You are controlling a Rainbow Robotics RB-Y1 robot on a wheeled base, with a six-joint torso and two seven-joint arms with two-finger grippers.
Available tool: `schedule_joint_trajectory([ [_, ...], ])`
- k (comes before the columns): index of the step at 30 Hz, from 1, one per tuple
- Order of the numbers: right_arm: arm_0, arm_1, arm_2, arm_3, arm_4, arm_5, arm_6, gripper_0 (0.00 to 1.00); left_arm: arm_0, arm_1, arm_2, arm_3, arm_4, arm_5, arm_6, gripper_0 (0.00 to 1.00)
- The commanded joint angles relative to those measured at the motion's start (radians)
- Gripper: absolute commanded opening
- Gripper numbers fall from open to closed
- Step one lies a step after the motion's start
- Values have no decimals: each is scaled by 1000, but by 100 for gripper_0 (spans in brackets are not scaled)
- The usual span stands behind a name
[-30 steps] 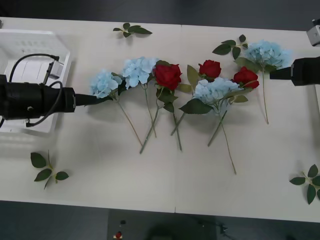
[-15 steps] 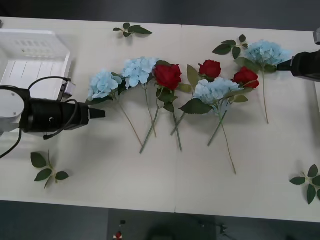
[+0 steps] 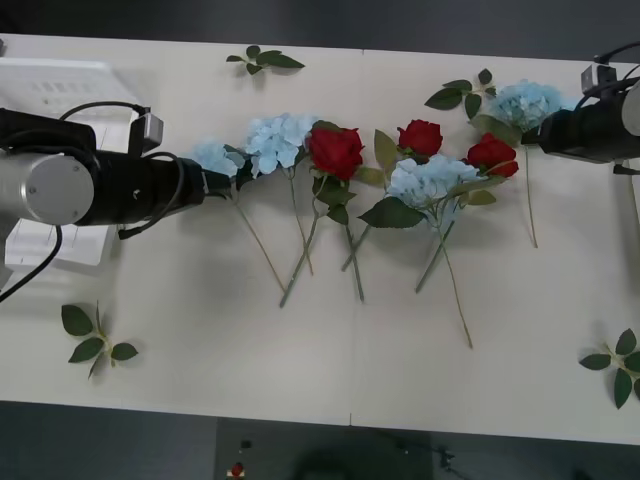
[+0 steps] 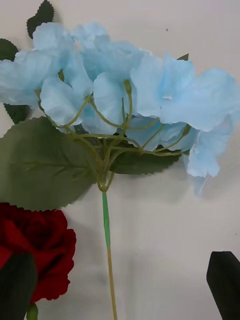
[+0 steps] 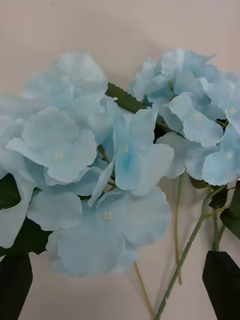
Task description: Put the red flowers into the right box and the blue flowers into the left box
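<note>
Four blue flowers lie in a row on the table: the leftmost point(image 3: 208, 156), one beside it point(image 3: 280, 138), one in the middle point(image 3: 430, 180) and the rightmost point(image 3: 527, 102). Three red flowers point(image 3: 336, 150) point(image 3: 420, 136) point(image 3: 492, 155) lie among them. My left gripper point(image 3: 218, 182) is open at the leftmost blue head point(image 5: 85, 170), its black fingers point(image 5: 222, 280) on either side of the head. My right gripper point(image 3: 532, 136) is open at the stem side of the rightmost blue head point(image 4: 125, 95), with a rose point(image 4: 40, 250) beside it. The left box point(image 3: 60, 85) is behind my left arm. A thin pale edge of the right box point(image 3: 635, 215) shows at the far right.
Flowerless leaf sprigs lie at the back point(image 3: 265, 58), front left point(image 3: 95, 340), front right point(image 3: 615, 365) and beside the rightmost blue flower point(image 3: 460, 92). Long stems cross in the table's middle. The front half of the table is mostly bare.
My left arm has moved slightly back to the leftmost blue flower. My right arm has moved left, back in toward the rightmost blue flower. The flowers have not moved.
</note>
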Motion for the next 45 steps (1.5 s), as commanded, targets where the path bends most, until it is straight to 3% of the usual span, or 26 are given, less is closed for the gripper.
schedule_joint_trajectory([
  [1, -61, 37, -6, 46, 96, -11, -102, 100, -38, 7, -43, -62, -119, 68, 187, 100],
  [9, -121, 143, -6, 196, 298, -47, -192, 100, -72, 7, -174, -155, -369, 227, 550, 100],
  [16, -149, 226, -7, 284, 464, -66, -303, 100, -185, -24, -363, -149, -537, 259, 835, 100],
  [21, -149, 267, -7, 314, 476, -103, -364, 100, -237, -83, -378, -71, -584, 284, 877, 100],
  [31, -147, 315, -7, 386, 507, -209, -392, 98, -253, -119, -380, 104, -656, 171, 852, 100],
  [33, -149, 315, -6, 386, 507, -212, -393, 63, -253, -123, -378, 125, -673, 157, 848, 100],
  [34, -149, 315, -7, 386, 509, -212, -396, 35, -253, -125, -378, 139, -689, 152, 845, 100],
  [36, -149, 316, -7, 386, 507, -213, -398, 2, -253, -126, -378, 148, -713, 149, 838, 100],
  [45, -149, 318, -7, 386, 507, -219, -404, 0, -259, -139, -380, 185, -790, 149, 837, 100],
])
